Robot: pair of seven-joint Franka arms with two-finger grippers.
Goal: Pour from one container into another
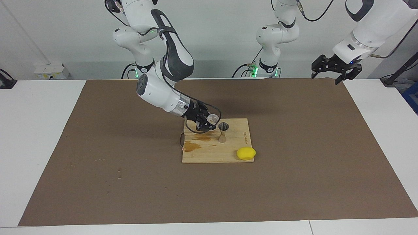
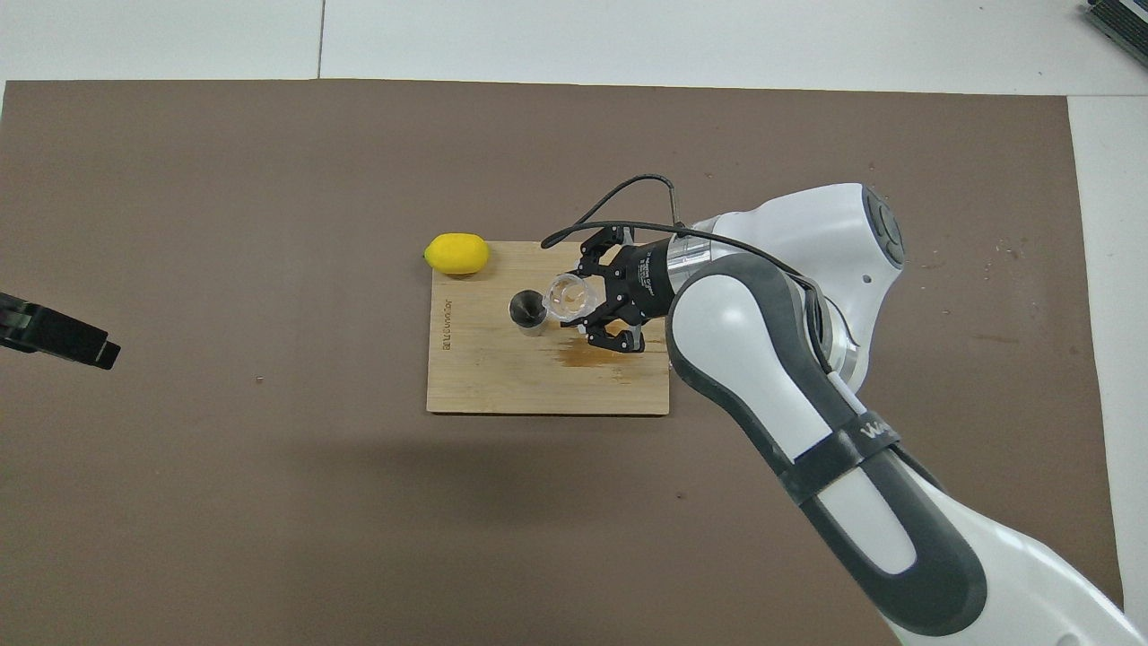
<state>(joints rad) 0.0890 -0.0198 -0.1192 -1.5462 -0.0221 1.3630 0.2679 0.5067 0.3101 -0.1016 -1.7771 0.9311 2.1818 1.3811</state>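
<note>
My right gripper [image 1: 211,120] [image 2: 574,299] is shut on the small clear glass cup [image 1: 213,117] [image 2: 567,296]. It holds the cup tilted on its side over the wooden board [image 1: 215,153] [image 2: 502,377]. The cup's mouth faces the silvery hourglass jigger [image 1: 223,130] [image 2: 528,309], which stands upright on the board. The cup's rim is right beside the jigger's top. My left gripper [image 1: 333,68] [image 2: 56,330] hangs open and high over the mat's edge at the left arm's end, holding nothing.
A yellow lemon [image 1: 246,153] [image 2: 457,253] lies at the board's corner farthest from the robots, toward the left arm's end. Brown wet stains [image 1: 196,143] [image 2: 587,354] mark the board under the right gripper. A brown mat [image 1: 98,182] covers the table.
</note>
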